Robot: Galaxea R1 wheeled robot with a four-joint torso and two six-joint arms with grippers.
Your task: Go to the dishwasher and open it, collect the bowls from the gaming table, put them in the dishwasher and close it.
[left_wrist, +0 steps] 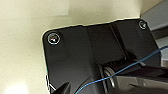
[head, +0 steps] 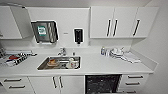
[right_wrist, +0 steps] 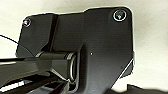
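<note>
The dishwasher (head: pixel 101 83) sits under the white counter (head: pixel 100 65), right of the sink cabinet doors. It appears as a dark, speckled rectangle straight ahead and low in the head view. I cannot tell whether its door is open. The bowls and the gaming table are out of view. In both wrist views a pale surface lies behind my arms' dark plates.
A steel sink (head: pixel 42 65) holds some dishes (head: pixel 71 63). A dish rack (head: pixel 15 58) stands at the left and white dishes (head: pixel 116 52) at the right. Drawers (head: pixel 135 80) are right of the dishwasher. Wall cabinets (head: pixel 122 21) hang above, and a side wall closes the right end.
</note>
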